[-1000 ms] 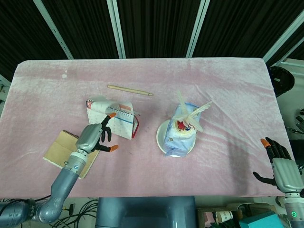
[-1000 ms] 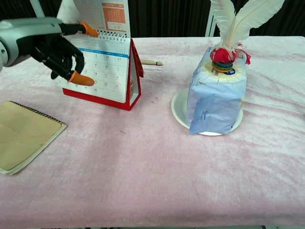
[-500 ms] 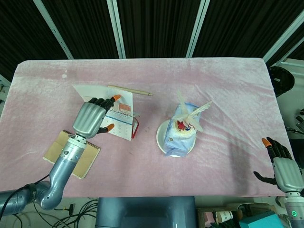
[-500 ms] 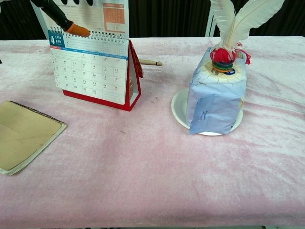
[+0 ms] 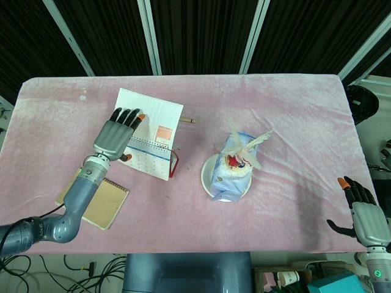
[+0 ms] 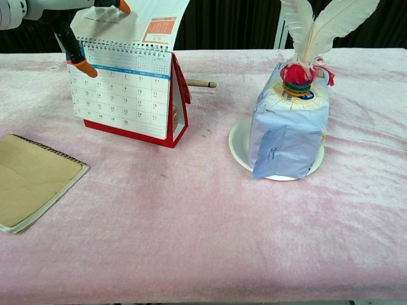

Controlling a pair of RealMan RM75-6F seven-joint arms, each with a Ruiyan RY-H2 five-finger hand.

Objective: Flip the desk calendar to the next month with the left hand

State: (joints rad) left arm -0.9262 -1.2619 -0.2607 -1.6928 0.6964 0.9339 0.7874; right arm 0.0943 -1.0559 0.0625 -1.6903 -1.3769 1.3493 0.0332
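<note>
The red-based desk calendar (image 5: 153,160) (image 6: 124,95) stands at the left of the pink table, its April grid facing me. One page (image 5: 156,116) (image 6: 137,19) is lifted above the spiral binding and tilts toward the far side. My left hand (image 5: 116,135) (image 6: 44,13) is raised against that page, its fingers (image 5: 127,116) stretched flat on the side facing me and the thumb hanging in front of the grid; nothing is pinched. My right hand (image 5: 363,217) hovers off the table's near right corner, fingers spread and holding nothing.
A wooden pencil (image 5: 188,120) (image 6: 200,83) lies behind the calendar, partly covered by the lifted page. A tan spiral notebook (image 5: 101,204) (image 6: 32,184) lies near left. A tissue pack with feathers (image 5: 235,165) (image 6: 289,121) sits on a white plate (image 5: 208,183) (image 6: 238,143) at centre.
My left hand has risen from the calendar's front, carrying the top page up. The page swung from curled low over the binding to standing up and tipping backward. The right hand stayed put.
</note>
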